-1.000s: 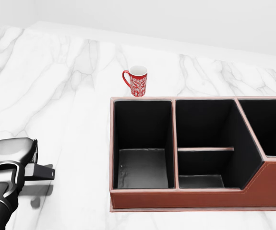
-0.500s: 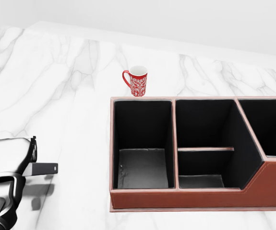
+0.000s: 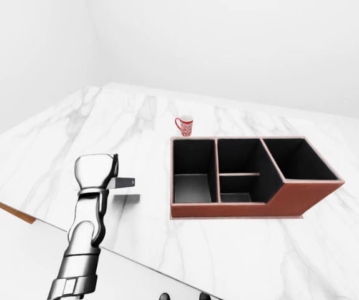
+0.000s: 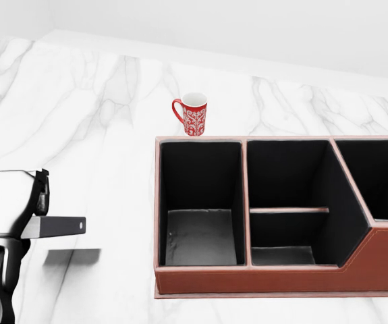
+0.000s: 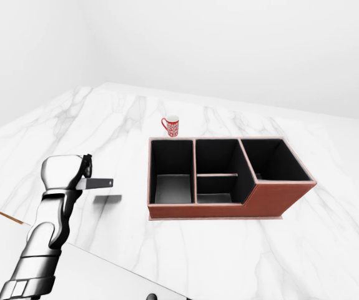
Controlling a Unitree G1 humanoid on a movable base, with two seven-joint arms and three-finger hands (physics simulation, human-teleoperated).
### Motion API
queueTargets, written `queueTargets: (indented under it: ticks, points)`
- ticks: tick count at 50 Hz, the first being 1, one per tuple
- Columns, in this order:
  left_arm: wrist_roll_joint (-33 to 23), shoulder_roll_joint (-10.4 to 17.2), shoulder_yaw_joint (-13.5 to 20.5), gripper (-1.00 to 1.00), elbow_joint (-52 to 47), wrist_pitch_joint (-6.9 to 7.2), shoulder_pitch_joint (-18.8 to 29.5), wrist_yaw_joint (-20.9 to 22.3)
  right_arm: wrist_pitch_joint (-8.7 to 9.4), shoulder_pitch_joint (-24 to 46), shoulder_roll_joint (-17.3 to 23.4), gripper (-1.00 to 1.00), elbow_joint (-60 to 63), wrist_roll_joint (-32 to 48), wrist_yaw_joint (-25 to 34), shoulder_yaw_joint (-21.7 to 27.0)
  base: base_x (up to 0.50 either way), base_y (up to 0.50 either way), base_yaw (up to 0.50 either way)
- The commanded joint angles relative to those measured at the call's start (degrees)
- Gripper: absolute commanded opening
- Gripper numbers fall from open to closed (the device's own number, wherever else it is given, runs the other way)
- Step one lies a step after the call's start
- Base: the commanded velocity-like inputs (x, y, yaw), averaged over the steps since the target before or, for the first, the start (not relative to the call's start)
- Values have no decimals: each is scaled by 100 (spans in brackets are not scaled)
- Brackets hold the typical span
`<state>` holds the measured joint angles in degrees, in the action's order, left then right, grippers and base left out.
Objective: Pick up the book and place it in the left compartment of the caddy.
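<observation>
carrying looks like the step in hand — the left hand [image 3: 97,173] has its fingers closed on the thin grey book [image 3: 122,182], held flat above the marble counter [image 3: 135,119], well left of the caddy [image 3: 291,200], so next it needs swinging right over the empty left compartment [image 4: 200,202] — then tipping in.

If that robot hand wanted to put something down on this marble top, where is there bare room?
Bare marble lies between the left hand and the caddy's left wall, and along the counter left of the mug. It is tight only where the mug stands just past the caddy's top rim. The caddy's left compartment looks empty.
</observation>
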<state>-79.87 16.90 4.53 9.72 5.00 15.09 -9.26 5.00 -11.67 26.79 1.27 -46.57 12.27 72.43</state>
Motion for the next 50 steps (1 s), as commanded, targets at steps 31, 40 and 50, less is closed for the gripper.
queueTargets:
  ticks: [31,40,50]
  points:
    - [-1330,-1163,-251,-100,-5200,-461,-159,3240,0,3,-23,100,-24,41,43,-30,0,0,0]
    - [-1679,-1451,-620,-100,-5325,-565,192,3541,0,-5,-16,100,9,23,34,-16,0,0,0]
    - [-2221,-1902,-1132,-100,-4966,-733,755,3651,0,-2,-27,100,29,20,51,-17,0,0,0]
